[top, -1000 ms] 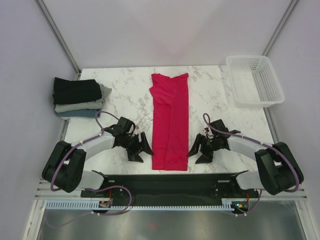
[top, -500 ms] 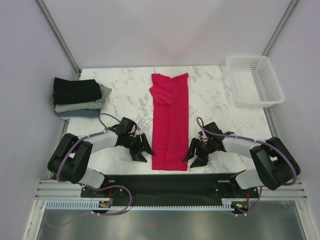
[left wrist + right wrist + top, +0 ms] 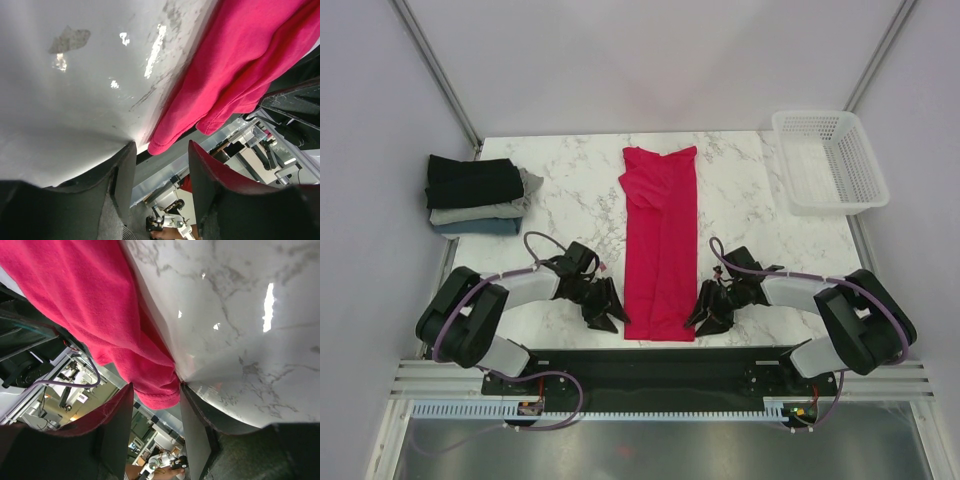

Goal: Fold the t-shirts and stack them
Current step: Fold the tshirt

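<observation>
Since one second ago, both grippers are noted lower on the bench (image 3: 570, 190) and drawn inward: the left gripper (image 3: 607, 312) is now found at the near-left hem corner of the red t-shirt (image 3: 660, 240), and the right gripper (image 3: 703, 312) at its near-right hem corner. The shirt itself is unchanged in that time. It is laid flat as one long narrow strip down the middle of the bench, sleeves folded in, with the collar end at the far side and the hem reaching the near edge. In the left wrist view the jaws are seen apart and pressed low to the marble, and the rounded hem corner lies just ahead of the gap between them; no cloth is pinched. In the right wrist view the jaws are likewise apart, and the hem corner is seen lying in the gap, touching the inner face of one finger (image 3: 192, 415). A firm clamp is not shown there. A small fold of doubled cloth is visible along the hem in both wrist views. At the far-left corner of the bench a stack of folded t-shirts (image 3: 478, 195) is recorded, with black on top, pale grey beneath and blue at the bottom, well apart from the red one. A white mesh basket (image 3: 830, 160) is set at the far-right corner, partly overhanging the bench edge.
</observation>
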Action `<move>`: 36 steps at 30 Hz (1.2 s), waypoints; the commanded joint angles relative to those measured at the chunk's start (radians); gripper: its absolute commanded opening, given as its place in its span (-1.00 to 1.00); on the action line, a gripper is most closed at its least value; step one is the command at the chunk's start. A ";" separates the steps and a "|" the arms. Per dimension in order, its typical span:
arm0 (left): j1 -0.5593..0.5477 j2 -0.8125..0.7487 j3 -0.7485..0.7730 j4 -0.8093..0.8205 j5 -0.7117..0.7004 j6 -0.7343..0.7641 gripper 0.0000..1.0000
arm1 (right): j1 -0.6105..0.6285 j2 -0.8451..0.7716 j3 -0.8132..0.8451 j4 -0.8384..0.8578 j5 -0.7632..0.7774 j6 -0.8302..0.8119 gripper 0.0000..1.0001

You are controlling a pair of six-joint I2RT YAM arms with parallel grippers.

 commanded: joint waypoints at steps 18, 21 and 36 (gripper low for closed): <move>-0.024 0.047 -0.034 0.121 0.030 -0.069 -0.94 | 0.017 0.022 -0.016 0.078 0.059 -0.011 -0.13; -0.030 0.032 -0.036 0.118 0.017 -0.070 -0.96 | 0.019 0.021 -0.015 0.092 0.051 -0.014 -0.29; 0.023 -0.050 0.234 -0.020 0.019 0.081 -0.96 | -0.070 -0.060 0.226 -0.146 0.059 -0.232 -1.00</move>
